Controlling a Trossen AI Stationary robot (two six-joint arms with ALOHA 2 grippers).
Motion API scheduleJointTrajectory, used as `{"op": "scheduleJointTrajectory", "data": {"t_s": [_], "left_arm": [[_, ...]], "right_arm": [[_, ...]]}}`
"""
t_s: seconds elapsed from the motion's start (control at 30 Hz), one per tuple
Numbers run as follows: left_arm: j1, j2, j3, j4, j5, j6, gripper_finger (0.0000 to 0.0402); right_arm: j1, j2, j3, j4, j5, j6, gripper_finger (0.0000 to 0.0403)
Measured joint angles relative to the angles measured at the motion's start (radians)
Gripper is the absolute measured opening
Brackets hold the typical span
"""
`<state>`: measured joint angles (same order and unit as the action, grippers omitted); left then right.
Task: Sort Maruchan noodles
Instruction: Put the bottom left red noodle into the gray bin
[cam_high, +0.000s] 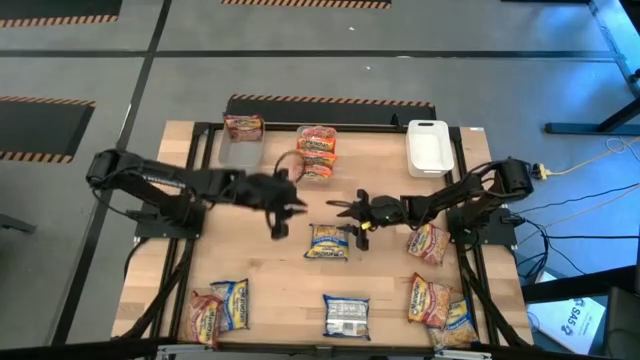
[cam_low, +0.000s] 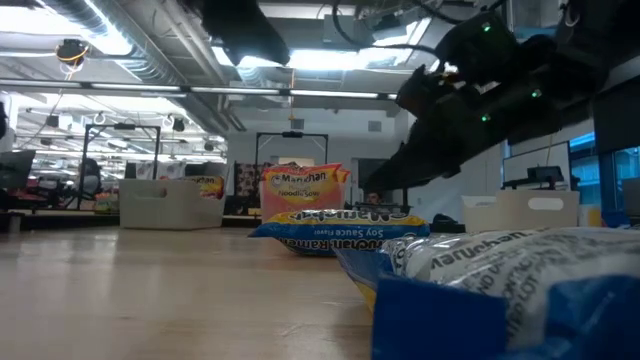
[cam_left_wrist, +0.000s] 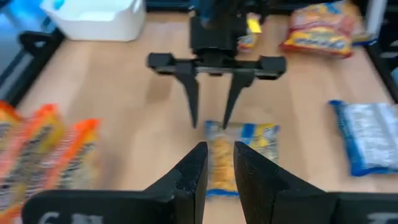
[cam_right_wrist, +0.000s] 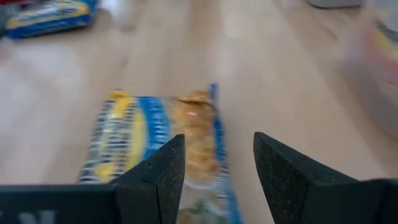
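Note:
A blue-yellow noodle packet (cam_high: 327, 242) lies flat at the table's middle, also seen in the low view (cam_low: 330, 226). My right gripper (cam_high: 349, 219) hangs open just above the packet's right end (cam_right_wrist: 199, 124), one finger over it and the other past the packet's back edge, touching nothing. My left gripper (cam_high: 280, 212) floats left of that packet, its fingers (cam_left_wrist: 199, 174) a narrow gap apart, holding nothing; its wrist view shows the right gripper (cam_left_wrist: 211, 121) over the packet (cam_left_wrist: 242, 149). Pink-orange packets (cam_high: 317, 148) fill a clear bin, and a dark red packet (cam_high: 243, 126) lies in another.
A white bin (cam_high: 428, 147) stands at the far right. Loose packets lie along the near edge: two at the left (cam_high: 218, 308), a blue-white one (cam_high: 346, 315) in the middle, several at the right (cam_high: 437, 305), and one (cam_high: 428, 243) under the right arm.

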<state>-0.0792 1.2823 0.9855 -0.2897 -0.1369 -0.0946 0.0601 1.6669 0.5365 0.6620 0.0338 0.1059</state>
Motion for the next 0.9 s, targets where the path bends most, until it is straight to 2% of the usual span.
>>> {"op": "scheduleJointTrajectory", "data": {"t_s": [0.3,0.47,0.7,0.9], "left_arm": [[-0.241,0.008,-0.123,0.184,-0.204,-0.143,0.0070],[-0.311,0.046,-0.146,0.257,-0.184,-0.165,0.0070],[-0.321,0.059,-0.147,0.318,-0.142,-0.156,0.0071],[-0.297,0.061,-0.147,0.326,-0.143,-0.183,0.0108]], "right_arm": [[0.127,-0.002,0.007,0.060,0.041,0.055,0.0177],[0.202,-0.002,0.048,0.063,0.061,0.050,0.0177],[0.238,-0.002,0.077,0.063,0.063,0.021,0.0177],[0.235,-0.002,0.078,0.052,0.064,0.026,0.0177]]}}
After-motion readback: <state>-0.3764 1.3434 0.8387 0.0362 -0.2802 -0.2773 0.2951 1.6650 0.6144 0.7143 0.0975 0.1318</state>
